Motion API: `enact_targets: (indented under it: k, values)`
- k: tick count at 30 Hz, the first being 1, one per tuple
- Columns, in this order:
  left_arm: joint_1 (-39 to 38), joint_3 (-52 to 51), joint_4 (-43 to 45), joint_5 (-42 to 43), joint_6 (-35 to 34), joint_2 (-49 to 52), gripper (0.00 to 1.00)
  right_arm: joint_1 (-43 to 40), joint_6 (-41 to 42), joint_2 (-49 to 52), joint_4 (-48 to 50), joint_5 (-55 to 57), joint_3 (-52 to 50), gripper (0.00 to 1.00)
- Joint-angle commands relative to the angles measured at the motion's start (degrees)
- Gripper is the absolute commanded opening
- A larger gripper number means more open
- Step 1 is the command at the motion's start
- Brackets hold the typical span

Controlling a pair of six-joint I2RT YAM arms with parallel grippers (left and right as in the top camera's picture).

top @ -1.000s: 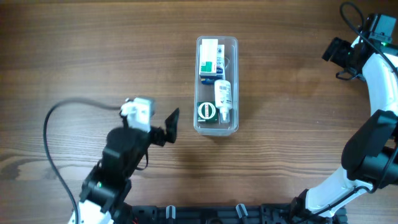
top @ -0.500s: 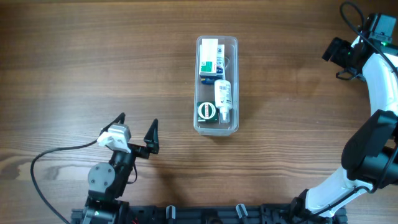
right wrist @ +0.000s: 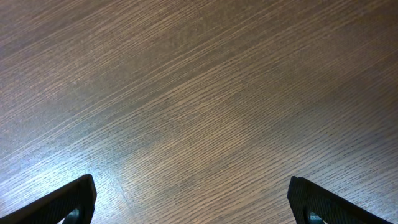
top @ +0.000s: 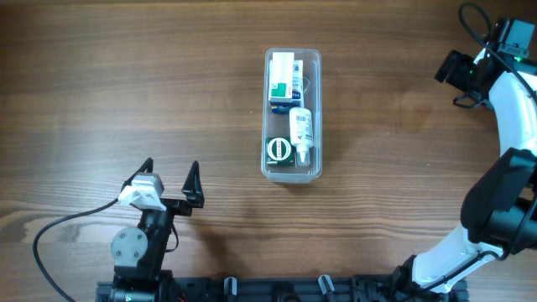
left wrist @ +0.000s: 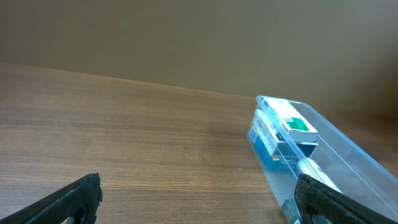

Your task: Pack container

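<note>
Clear plastic, long and narrow with rounded corners: the transparent rectangular container (top: 312, 80) lies in the middle of the brown wood-grain tabletop (top: 126, 75), its long side running away from the arms' bases. Inside it, at the far end, sits a white-and-green printed cardboard box (top: 283, 77) on top of a blue box (top: 280, 106). Nearer in, a small white plastic bottle (top: 301, 130) lies on its side along the right wall, just beside a dark green box with a round white emblem (top: 278, 151) at the near end.

The left claw (top: 172, 170) hangs close to the near edge of the tabletop, well apart from the container and to its left. Its two black fingers (top: 194, 174) are spread wide and grasp nothing. From its wrist camera the container (left wrist: 348, 155) shows at the right, the box stack at its far end. A black cable (top: 50, 231) loops out from that arm across the wood.

The right claw (top: 453, 77) is far off at the right, towards the far edge, well apart from the container. It is released too, its dark fingertips (right wrist: 68, 202) set wide over wood grain, holding nothing.
</note>
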Motion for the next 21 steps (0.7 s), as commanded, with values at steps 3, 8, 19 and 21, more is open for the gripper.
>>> enact_targets:
  k: [3, 8, 19, 21]
  values:
    - [2.9, -0.2, -0.3, 0.9, 1.1, -0.6, 1.00, -0.1, 0.7, 0.8, 0.1, 0.2, -0.3, 1.00]
    - [2.9, -0.2, -0.3, 0.9, 1.1, -0.6, 1.00, -0.1, 0.7, 0.8, 0.1, 0.2, -0.3, 1.00]
    - [2.9, -0.2, -0.3, 0.9, 1.1, -0.6, 1.00, -0.1, 0.7, 0.8, 0.1, 0.2, -0.3, 1.00]
    - [2.9, -0.2, -0.3, 0.9, 1.1, -0.6, 1.00, -0.1, 0.7, 0.8, 0.1, 0.2, -0.3, 1.00]
